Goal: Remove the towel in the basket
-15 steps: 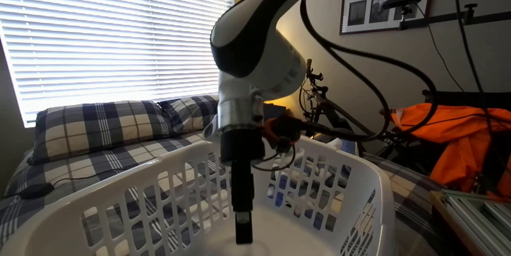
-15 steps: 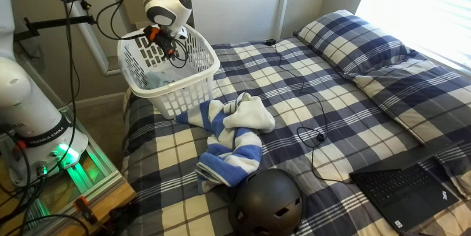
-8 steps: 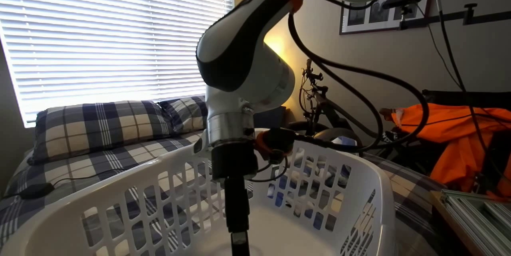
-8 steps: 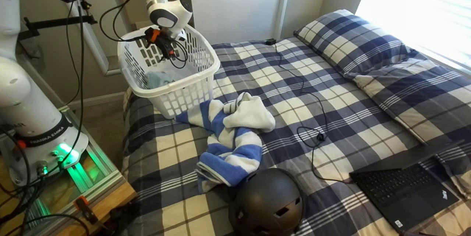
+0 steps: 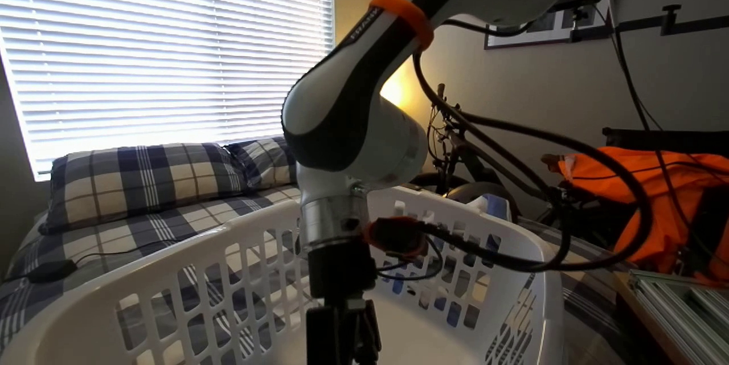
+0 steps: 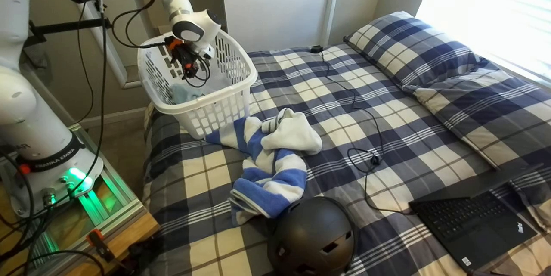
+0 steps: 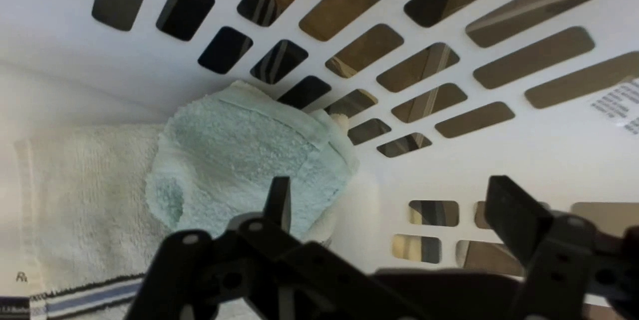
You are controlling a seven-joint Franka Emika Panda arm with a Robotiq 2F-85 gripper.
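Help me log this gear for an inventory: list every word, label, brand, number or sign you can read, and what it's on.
"FRANKA EMIKA": dark band on the robot base.
"FRANK" and "MIKA": robot arm, with an orange strap between them.
"AR" (start unclear): white link above that band.
Too small: logo and sticker on the laptop.
Too blurred: print on the basket; marks at the white towel's edge.

The basket point(image 6: 211, 100) is smooth, glossy plastic, the green towel point(image 7: 249, 145) rough-piled cloth, the fingers point(image 7: 515, 217) matt.
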